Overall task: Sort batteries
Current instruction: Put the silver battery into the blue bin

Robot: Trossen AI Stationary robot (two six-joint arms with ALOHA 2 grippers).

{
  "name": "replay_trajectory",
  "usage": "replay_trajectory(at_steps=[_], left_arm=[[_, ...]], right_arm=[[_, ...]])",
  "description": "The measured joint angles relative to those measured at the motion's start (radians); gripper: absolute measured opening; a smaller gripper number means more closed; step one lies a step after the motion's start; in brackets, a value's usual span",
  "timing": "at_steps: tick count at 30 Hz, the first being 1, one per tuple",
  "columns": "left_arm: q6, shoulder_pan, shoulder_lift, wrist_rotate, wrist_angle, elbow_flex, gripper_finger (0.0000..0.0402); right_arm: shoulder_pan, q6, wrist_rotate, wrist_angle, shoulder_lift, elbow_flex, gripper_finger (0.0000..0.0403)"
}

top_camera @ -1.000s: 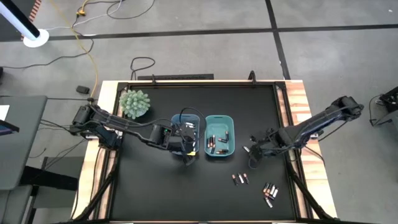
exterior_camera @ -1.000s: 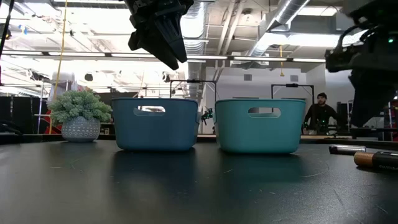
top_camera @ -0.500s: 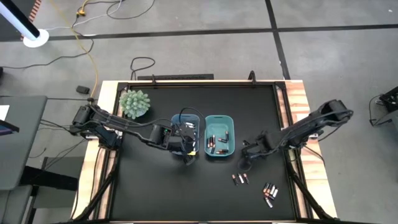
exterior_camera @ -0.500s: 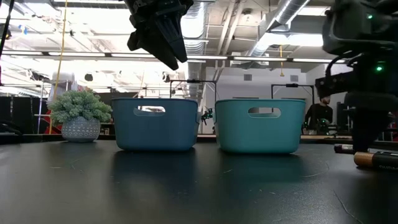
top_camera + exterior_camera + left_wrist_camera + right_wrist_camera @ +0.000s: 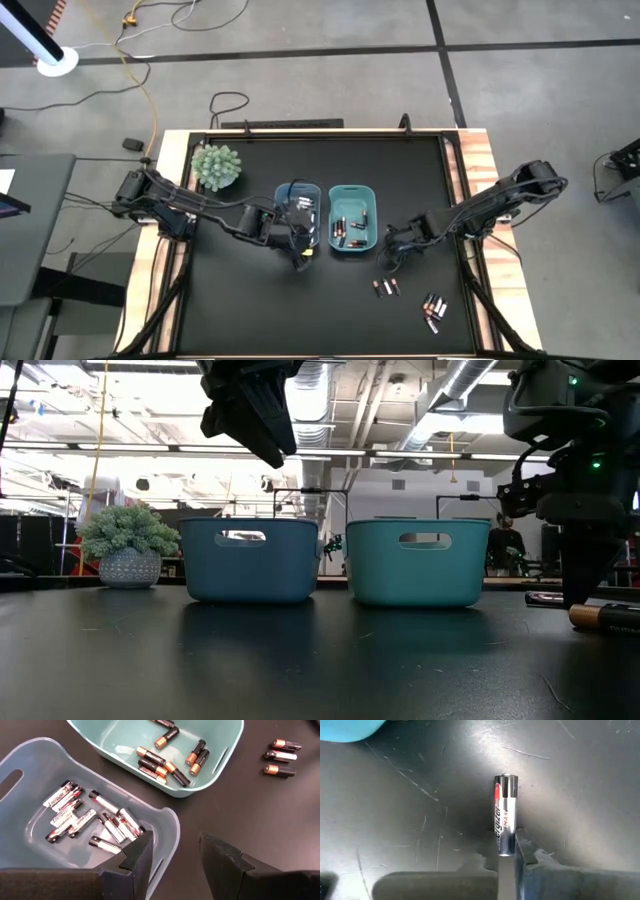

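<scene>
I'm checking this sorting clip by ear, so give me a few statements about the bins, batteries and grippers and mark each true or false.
1. The right gripper is shut on a silver battery. True.
2. The left gripper is shut on a battery. False: it is open and empty, over the near edge of the left bin.
3. The left bin holds silvery-white batteries. True.
4. The right bin is empty. False: it holds dark copper-ended batteries.
5. Loose batteries lie on the table. True.
</scene>
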Motion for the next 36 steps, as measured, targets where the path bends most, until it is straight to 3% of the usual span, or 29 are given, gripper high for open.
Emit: replay_trajectory(at_steps=[14,24,30,33,36], left_arm=[[-0.002,-0.032,0.0,0.007,-0.03,0.0,0.0153],[-0.002,-0.035,0.0,0.038,-0.028,0.0,0.0153],[0.005,-0.035,0.0,0.039,-0.028,0.0,0.0153],[0.009,-0.034,-0.002,0.109,-0.034,0.0,0.0153],[0.018,-0.032,-0.009,0.242,-0.073,0.0,0.0153]], right_arm=[[0.022,0.093,0.004,-0.046,-0.113,-0.007,0.0026],[0.168,0.263,0.011,-0.179,-0.338,-0.004,0.0024],[0.246,0.331,0.072,-0.202,-0.439,0.023,0.0022],[0.261,0.343,0.115,-0.238,-0.458,0.076,0.0022],[0.267,0.287,0.164,-0.254,-0.459,0.143,0.0022]])
